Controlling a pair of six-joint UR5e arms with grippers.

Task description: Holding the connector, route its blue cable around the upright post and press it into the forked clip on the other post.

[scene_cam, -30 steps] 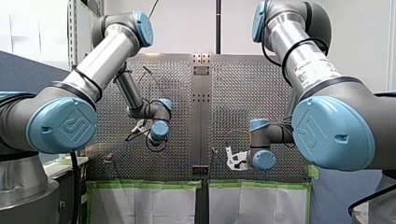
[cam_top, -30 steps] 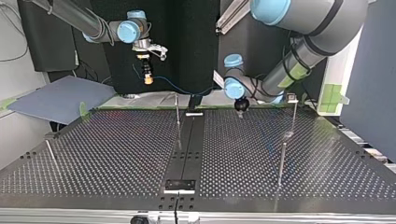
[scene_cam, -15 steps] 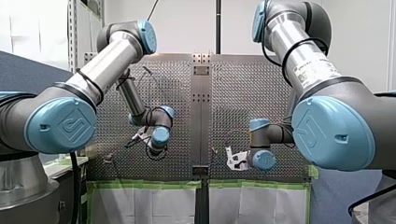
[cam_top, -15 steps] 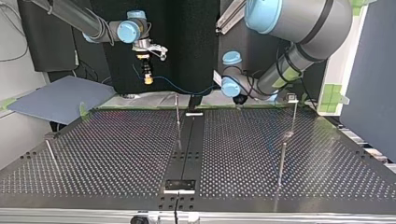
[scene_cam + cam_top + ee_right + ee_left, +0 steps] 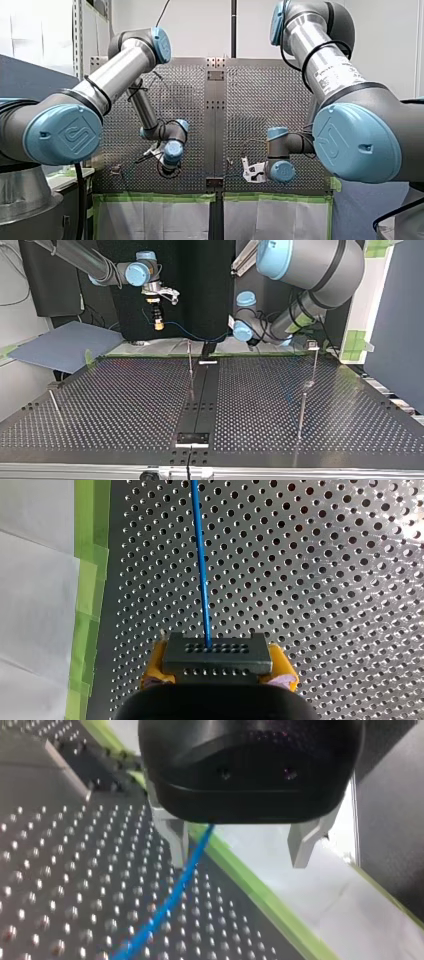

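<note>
My right gripper is shut with its yellow pads on a dark grey connector. From the connector a blue cable runs straight ahead over the perforated plate. In the top view that gripper hangs at the back left, and the cable sags toward the middle. My left gripper stands open, its metal fingers wide apart. The blue cable passes just inside one finger without being gripped. A post with a forked clip stands at the top view's right.
Thin upright posts stand at the plate's back middle, front right and front left. Green tape edges the plate. A grey board lies off its back left corner.
In the front view my left arm's wrist has come down and slightly right; in the top view it has drifted left and back. My right arm and the connector have stayed still.
</note>
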